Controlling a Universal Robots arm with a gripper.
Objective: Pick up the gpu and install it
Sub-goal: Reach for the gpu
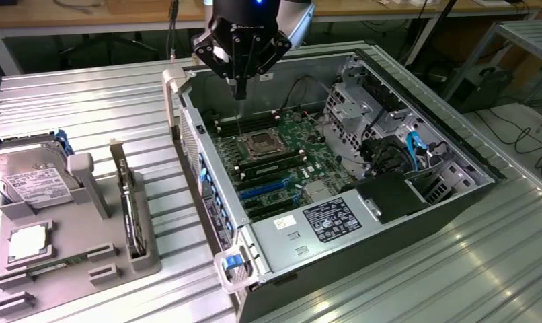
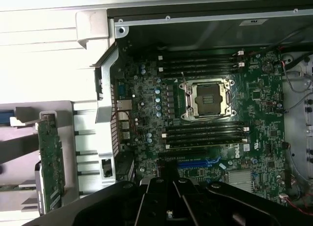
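**A:** Position of the gripper (image 1: 239, 89)?

**B:** Hangs above the open computer case (image 1: 370, 259), toward the exterior view's left, at the end away from the power supply (image 1: 329, 219). Sits over the motherboard (image 1: 280, 158), close to the memory slots beside the CPU socket (image 1: 257, 142). Touches nothing.

**A:** State of the jaws?

**B:** Pressed together into one narrow point aimed down at the board. Nothing between them.

**A:** Location of the gpu (image 1: 128, 202)?

**B:** Outside the case, on the exterior view's left. Stands on its long edge in a slot of the grey holder (image 1: 81, 176), just beside the case's perforated rear wall. Appears in the wrist view as a green board edge-on, next to that wall. Well apart from the gripper, untouched.

**A:** Other contents of the holder?

**B:** A silver hard drive (image 1: 33, 178) with a white label, propped at a tilt. Nearer the camera, a square processor chip (image 1: 27, 242) lying flat and a narrow memory stick (image 1: 64, 262) on edge.

**A:** Inside the case?

**B:** Blue expansion slots (image 1: 262, 192) between the CPU socket and the power supply, and drive cages along the side on the exterior view's right.

**A:** Support?

**B:** A ribbed metal table (image 1: 91, 101) under both case and holder.
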